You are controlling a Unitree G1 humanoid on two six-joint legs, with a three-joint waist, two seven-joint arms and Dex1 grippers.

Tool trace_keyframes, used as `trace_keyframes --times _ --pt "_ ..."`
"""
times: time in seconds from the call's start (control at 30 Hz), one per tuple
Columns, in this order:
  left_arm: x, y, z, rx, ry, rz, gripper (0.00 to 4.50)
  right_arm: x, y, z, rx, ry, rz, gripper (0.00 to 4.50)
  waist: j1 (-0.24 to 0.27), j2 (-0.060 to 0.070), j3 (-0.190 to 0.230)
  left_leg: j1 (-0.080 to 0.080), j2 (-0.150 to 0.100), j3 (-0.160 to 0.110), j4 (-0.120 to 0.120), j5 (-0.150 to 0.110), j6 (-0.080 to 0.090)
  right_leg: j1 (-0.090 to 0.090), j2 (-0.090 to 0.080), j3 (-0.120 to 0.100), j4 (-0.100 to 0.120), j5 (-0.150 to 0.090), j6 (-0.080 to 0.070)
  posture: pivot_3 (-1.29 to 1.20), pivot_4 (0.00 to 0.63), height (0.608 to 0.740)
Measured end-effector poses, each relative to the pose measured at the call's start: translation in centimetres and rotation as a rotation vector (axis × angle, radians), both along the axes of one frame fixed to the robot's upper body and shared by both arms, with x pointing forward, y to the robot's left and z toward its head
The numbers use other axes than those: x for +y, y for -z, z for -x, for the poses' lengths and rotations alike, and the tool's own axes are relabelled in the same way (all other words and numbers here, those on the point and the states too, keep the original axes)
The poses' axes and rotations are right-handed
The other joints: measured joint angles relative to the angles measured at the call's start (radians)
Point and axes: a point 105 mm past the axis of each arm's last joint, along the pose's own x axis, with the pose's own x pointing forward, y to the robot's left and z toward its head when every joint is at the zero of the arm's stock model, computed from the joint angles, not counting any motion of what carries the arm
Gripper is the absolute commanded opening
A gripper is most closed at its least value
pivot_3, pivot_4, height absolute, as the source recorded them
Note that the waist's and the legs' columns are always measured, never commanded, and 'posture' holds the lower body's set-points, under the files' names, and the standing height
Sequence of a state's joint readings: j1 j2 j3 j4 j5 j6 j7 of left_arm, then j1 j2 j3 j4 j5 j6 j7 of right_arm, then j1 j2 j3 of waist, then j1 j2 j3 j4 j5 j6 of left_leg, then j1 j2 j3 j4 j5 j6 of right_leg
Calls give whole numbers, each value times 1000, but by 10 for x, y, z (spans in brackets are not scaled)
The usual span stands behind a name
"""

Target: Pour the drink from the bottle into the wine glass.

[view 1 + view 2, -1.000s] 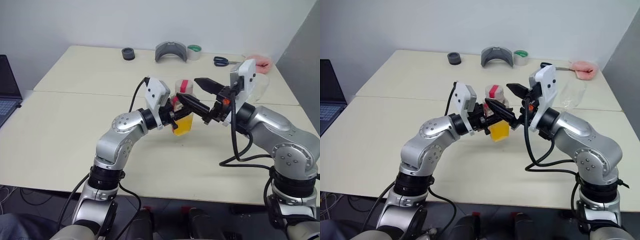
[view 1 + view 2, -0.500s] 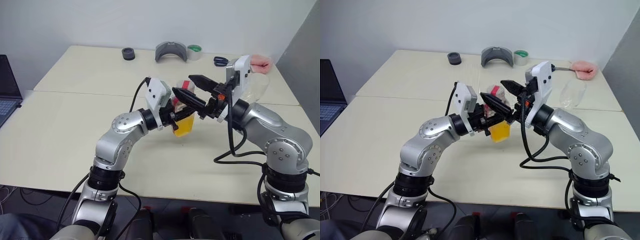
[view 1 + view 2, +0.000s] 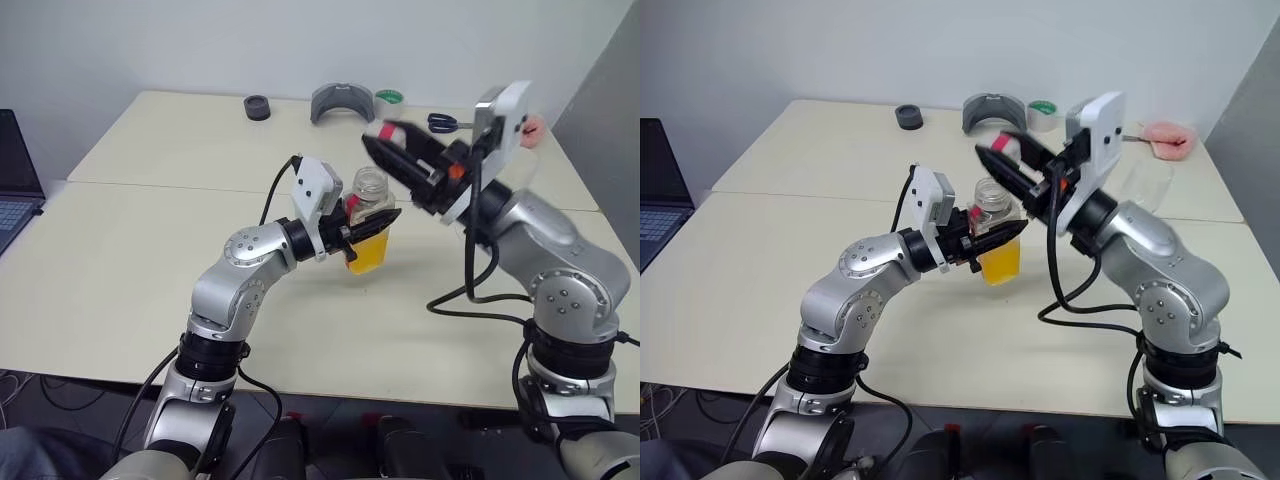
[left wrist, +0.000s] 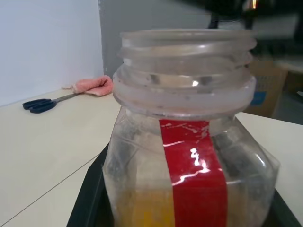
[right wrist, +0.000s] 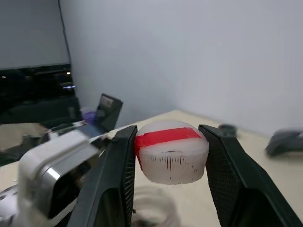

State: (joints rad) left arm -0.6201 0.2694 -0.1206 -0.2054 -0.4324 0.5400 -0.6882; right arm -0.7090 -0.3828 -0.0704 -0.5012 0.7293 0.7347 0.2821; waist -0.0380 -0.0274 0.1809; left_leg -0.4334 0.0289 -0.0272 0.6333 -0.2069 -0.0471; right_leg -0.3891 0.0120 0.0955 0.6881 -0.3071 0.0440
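My left gripper (image 3: 366, 226) is shut on the bottle (image 3: 368, 238), holding it upright well above the table's middle. The bottle's mouth (image 4: 185, 45) is uncovered, and the red stripe label (image 4: 196, 175) faces the left wrist camera. The orange-yellow drink (image 3: 1000, 262) fills its lower part. Up and to the right of the mouth, my right gripper (image 5: 168, 132) is shut on the red-and-white cap (image 5: 171, 151), clear of the bottle. The wine glass (image 3: 1148, 188) stands on the table at the right, partly behind my right arm.
Along the table's far edge lie a black ring (image 3: 257, 106), a grey curved holder (image 3: 342, 102), a tape roll (image 3: 388, 102), scissors (image 3: 443, 122) and a pink cloth (image 3: 1167, 135). A laptop (image 3: 15, 180) sits at the far left.
My right gripper closed on the cap and rose with it, taking it off the bottle. The left gripper and the bottle stayed in place.
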Motion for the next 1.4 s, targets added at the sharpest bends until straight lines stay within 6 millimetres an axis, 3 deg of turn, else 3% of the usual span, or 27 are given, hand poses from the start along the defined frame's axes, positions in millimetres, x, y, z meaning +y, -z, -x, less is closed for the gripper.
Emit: trace_keyframes --times 0.07,0.17,0.3,0.4,0.47,0.63,0.9,1.4 --pt "0 0 0 0 0 0 1744 -8 -1 -4 -29 58 14 1754 0 0 0 0 0 0 0 0 0 0 0 0 0 0 0 0 150 740" --pt "0 0 0 0 0 0 1744 -28 13 -12 -17 170 43 1754 5 0 0 0 0 0 0 0 0 0 0 0 0 0 0 0 150 740" --pt "0 -1 1 -4 -1 0 1744 -57 59 -18 110 307 73 1754 6 0 0 0 0 1 0 0 0 0 0 1 0 0 0 0 150 740" --pt "-1 -1 2 -8 2 5 1744 -86 128 -7 295 466 135 1754 8 0 0 0 0 0 -2 0 0 0 0 1 -1 0 0 0 150 740" --pt "0 -1 2 -6 -2 3 1744 -98 156 -2 363 538 169 1754 4 0 0 0 -1 2 -1 0 0 0 0 3 0 0 0 0 150 740" --pt "-2 -1 3 -7 9 6 1744 -114 183 6 403 643 165 1754 -4 0 0 2 0 1 -1 0 0 0 2 2 1 0 0 0 150 740" --pt "-2 -1 3 -7 10 5 1744 -115 179 2 377 673 117 4489 -3 0 0 2 0 1 -1 0 0 0 1 2 2 0 0 0 150 740" --pt "-2 -1 3 -7 8 7 1744 -117 178 -2 364 698 127 4489 -2 0 0 2 0 1 -1 0 0 1 1 2 2 0 0 0 150 740"
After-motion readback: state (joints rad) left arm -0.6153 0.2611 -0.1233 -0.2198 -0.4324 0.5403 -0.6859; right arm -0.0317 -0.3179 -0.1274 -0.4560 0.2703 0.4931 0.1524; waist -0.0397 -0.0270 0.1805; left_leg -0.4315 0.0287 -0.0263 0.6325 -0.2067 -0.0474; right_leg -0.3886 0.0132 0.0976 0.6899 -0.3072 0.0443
